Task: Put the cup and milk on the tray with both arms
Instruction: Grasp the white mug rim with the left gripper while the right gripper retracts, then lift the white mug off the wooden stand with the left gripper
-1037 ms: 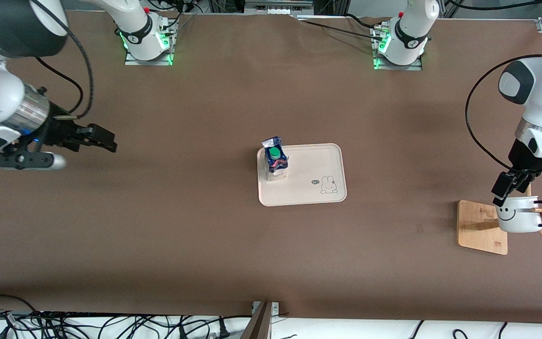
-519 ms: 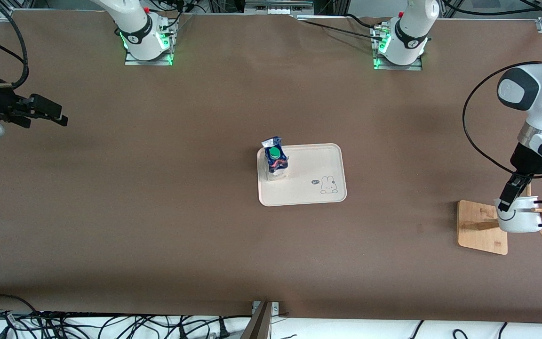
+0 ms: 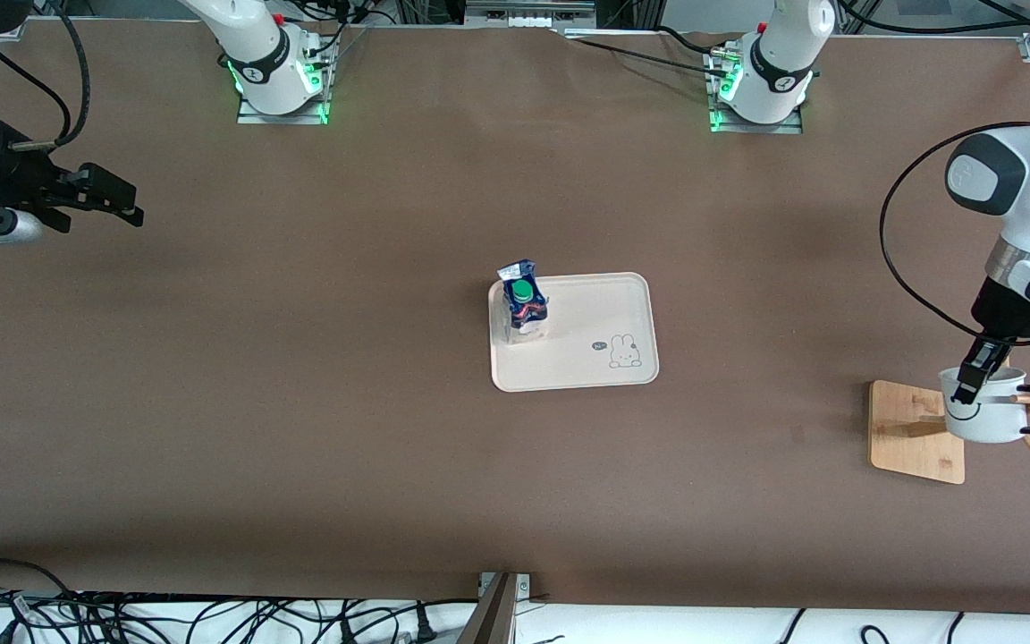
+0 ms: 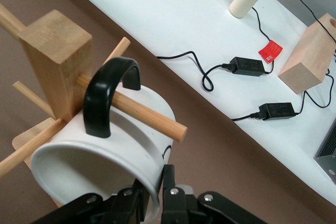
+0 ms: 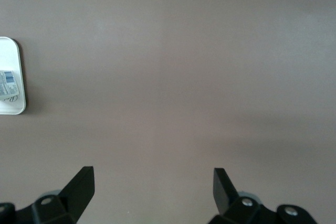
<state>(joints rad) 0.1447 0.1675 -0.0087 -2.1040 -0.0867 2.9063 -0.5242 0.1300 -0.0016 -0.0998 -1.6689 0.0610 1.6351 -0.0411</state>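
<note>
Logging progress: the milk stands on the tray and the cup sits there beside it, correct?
Not quite. The front view shows the milk on the tray, but the cup hangs on the wooden rack at the left arm's end, the left end effector at its rim.

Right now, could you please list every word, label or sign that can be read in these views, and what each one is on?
None can be read.
tray: a small round mark beside the bunny drawing, too small to read.
milk: red marks and a barcode-like label, too small to read.
cup, hung on the wooden rack: a drawn face, no text.
</note>
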